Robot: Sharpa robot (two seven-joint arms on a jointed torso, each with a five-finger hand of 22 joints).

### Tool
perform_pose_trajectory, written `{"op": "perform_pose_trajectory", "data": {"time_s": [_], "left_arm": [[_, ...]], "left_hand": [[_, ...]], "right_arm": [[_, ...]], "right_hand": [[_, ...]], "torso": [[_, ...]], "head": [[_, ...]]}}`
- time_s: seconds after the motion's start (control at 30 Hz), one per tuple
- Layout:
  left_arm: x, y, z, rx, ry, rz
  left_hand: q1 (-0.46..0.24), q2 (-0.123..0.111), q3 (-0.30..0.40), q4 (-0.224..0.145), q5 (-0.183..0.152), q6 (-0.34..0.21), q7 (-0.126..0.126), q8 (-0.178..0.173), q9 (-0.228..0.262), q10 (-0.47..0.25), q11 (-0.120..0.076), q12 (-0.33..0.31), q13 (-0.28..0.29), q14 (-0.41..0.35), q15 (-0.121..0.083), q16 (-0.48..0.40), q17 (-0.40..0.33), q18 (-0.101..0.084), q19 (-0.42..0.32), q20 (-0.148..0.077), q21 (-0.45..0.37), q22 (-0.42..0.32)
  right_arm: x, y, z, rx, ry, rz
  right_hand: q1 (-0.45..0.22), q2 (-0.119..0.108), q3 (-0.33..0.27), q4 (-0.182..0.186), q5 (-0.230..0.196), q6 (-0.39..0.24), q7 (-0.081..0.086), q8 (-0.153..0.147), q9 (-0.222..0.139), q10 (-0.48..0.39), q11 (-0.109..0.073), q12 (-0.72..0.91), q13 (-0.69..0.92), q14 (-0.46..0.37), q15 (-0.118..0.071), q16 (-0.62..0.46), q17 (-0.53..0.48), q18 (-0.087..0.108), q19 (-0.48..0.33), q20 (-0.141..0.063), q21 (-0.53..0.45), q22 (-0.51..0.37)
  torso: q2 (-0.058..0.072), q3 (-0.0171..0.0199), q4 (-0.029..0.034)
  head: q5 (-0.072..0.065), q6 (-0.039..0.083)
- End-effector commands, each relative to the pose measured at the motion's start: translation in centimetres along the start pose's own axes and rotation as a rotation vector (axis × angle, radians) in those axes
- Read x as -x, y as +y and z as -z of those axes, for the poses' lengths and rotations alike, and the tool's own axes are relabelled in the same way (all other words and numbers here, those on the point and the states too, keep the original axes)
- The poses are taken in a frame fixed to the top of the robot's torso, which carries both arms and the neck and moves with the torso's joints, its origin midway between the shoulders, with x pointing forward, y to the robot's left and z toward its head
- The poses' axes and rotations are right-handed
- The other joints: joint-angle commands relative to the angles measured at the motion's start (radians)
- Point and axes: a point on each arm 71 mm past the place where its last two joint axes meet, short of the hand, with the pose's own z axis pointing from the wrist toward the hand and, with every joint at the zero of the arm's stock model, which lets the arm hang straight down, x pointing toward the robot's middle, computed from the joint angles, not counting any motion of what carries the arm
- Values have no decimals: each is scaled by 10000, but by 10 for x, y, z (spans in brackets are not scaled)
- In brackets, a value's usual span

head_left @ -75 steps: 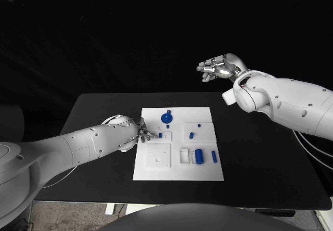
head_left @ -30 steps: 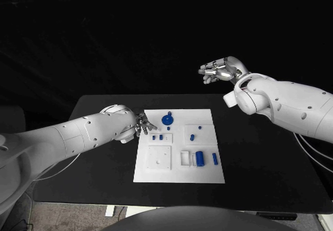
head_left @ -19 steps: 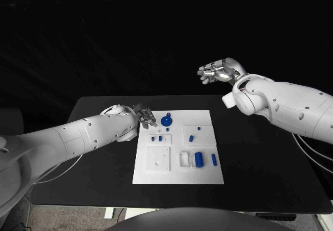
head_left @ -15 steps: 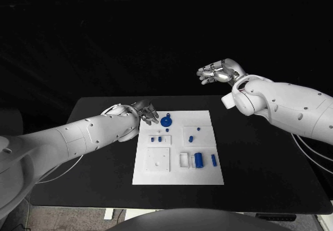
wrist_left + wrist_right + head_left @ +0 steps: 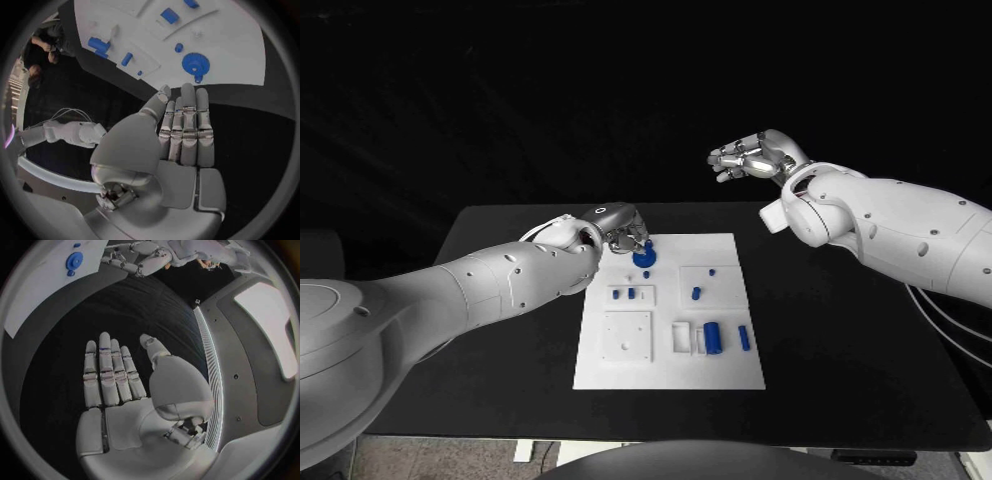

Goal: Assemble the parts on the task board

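Note:
The white task board (image 5: 668, 375) lies in the middle of the black table. A blue gear (image 5: 645, 257) sits at its far left corner, and my left hand (image 5: 620, 228) hovers just beyond and left of it, holding nothing. In the left wrist view that hand (image 5: 184, 135) has its fingers stretched out straight towards the gear (image 5: 194, 64). Small blue pegs (image 5: 622, 294) stand mid-board, and a larger blue cylinder (image 5: 713, 337) lies near the right. My right hand (image 5: 750, 158) is raised above the table's far edge, fingers extended (image 5: 119, 380) and empty.
A white square block (image 5: 627, 336) and a small white frame (image 5: 682, 338) sit on the near half of the board. Bare black table (image 5: 862, 340) surrounds the board on both sides.
My left hand has moved from the board's left edge by the pegs towards the far end, up to the blue gear. The right hand has hardly shifted.

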Motion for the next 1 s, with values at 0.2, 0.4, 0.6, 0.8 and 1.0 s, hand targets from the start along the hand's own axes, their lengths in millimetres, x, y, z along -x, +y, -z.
{"op": "perform_pose_trajectory", "data": {"time_s": [0.2,0.4,0.6,0.8,1.0], "left_arm": [[-7,-11,-7,-981,362,-1447],[-14,-8,-9,-902,697,-1793],[-21,-2,-9,-699,1048,-2067],[-29,4,-7,-520,1377,-2151],[-36,7,-5,-486,1552,-2124]], "left_hand": [[-169,7,-65,-24,-57,79,-78,-52,-8,15,-83,-40,-11,-156,-179,2205,1169,140,512,-160,604,1154],[-312,-60,-33,-14,-98,40,-124,-69,-11,-300,-33,-43,-11,-372,-189,3276,1347,172,565,-169,825,1821],[-311,-73,-120,-10,-86,-12,-84,-73,-14,-340,-36,-39,-8,-449,-195,3625,999,200,621,-150,657,2167],[-396,-55,-180,15,-72,-30,-40,-67,-8,-194,-81,-36,-7,-454,-222,3820,892,166,702,-172,516,2333],[-513,105,-700,60,111,-24,-52,-67,-8,-16,-127,-30,-3,-457,-237,3903,735,94,888,-196,144,2232]], "right_arm": [[-4,5,0,226,231,-44],[-6,8,-1,293,259,-59],[-7,12,-2,377,289,-69],[-6,16,-3,450,289,-66],[-5,18,-3,479,289,-63]], "right_hand": [[8,-62,-1,24,53,-41,54,-33,0,-46,10,-35,-14,46,23,-27,-37,-139,-72,13,3,-4],[21,-63,-17,35,97,-63,60,-30,2,-62,15,-37,-14,54,23,-22,-60,-139,-70,13,2,-4],[41,-65,-19,37,151,-70,64,-29,2,-93,24,-42,-15,35,32,-32,-90,-139,-85,19,-1,-6],[56,-59,2,36,172,-69,71,-29,2,-146,44,-43,-17,-21,66,-122,-192,-139,-181,58,-7,-9],[58,-66,2,42,176,-79,71,-28,2,-167,54,-40,-17,-32,87,-189,-272,-139,-234,80,-8,-9]], "torso": [[114,-65,-127],[185,-87,-225],[251,-79,-305],[332,-91,-366],[402,-108,-399]], "head": [[73,87],[97,132],[115,179],[116,195],[121,210]]}}
